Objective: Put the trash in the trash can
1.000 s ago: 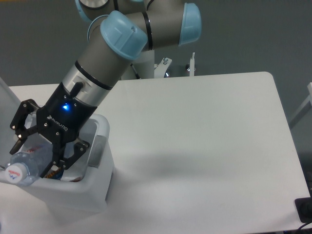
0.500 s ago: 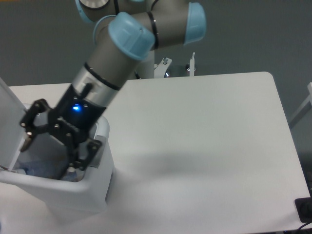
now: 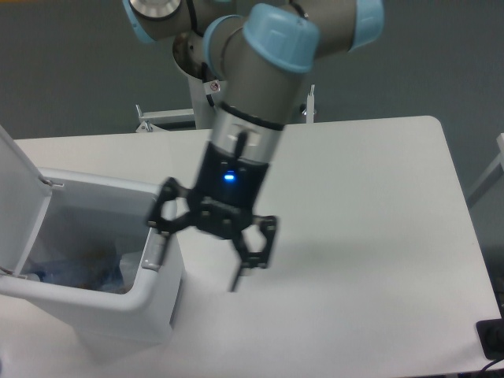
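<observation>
White table (image 3: 370,197), grey wall (image 3: 441,55) behind; pincer (image 3: 201,256) spread.

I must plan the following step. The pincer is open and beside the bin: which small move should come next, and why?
Probably lift the pincer up and away from the trash can. It is open and holds nothing, the bottle seems to lie inside the can already, and no other trash shows on the table.

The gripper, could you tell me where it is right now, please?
The gripper hangs open over the table, just right of the trash can, left of centre in the camera view.
</observation>
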You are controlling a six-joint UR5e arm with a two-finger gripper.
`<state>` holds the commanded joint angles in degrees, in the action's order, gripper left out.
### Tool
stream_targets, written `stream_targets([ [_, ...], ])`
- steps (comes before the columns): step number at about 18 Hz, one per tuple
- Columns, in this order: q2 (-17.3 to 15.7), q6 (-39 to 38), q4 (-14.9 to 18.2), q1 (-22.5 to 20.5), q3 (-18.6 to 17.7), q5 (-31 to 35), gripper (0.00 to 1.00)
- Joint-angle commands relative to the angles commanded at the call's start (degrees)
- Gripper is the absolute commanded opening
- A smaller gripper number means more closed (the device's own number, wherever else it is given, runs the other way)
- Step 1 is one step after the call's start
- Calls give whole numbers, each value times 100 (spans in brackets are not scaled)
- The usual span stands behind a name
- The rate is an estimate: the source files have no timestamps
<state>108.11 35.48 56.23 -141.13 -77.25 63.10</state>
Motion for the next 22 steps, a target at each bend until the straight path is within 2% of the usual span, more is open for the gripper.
stream_targets([
  [1,35,359,237,-263,-1,114,100],
  [2,53,528,335,-422,-9,150,100],
  [5,193,819,380,-731,-36,307,100],
  [7,272,1178,528,-853,-53,754,100],
  [10,378,2398,1055,-1108,-141,1388,100],
  [12,404,3584,1267,-1328,-238,1731,100],
  [14,422,4288,1303,-1547,-404,1916,100],
  [17,457,4931,1250,-1733,-571,1978,100],
  [20,501,5510,1215,-1742,-712,2784,100],
  [22,545,5811,1206,-1742,-713,2849,100],
])
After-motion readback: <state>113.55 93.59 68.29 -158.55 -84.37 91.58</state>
